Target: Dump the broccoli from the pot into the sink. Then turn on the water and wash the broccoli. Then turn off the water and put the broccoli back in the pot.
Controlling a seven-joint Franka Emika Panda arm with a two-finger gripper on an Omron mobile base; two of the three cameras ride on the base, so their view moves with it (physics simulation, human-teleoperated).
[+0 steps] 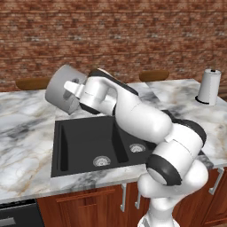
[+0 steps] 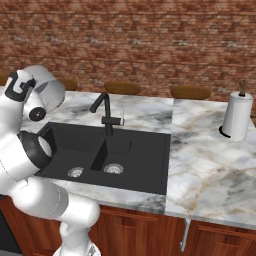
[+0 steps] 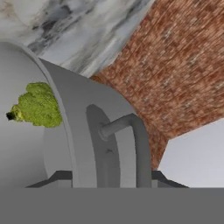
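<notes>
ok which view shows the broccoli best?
Hand view: the broccoli sits just inside the rim of the tipped pot, green floret plain to see. In both base views the lifted pot faces so that its inside is hidden, so the broccoli can't be made out there.

broccoli [image 3: 38,105] in pot [image 3: 83,131] above sink [image 1: 84,142]
</notes>
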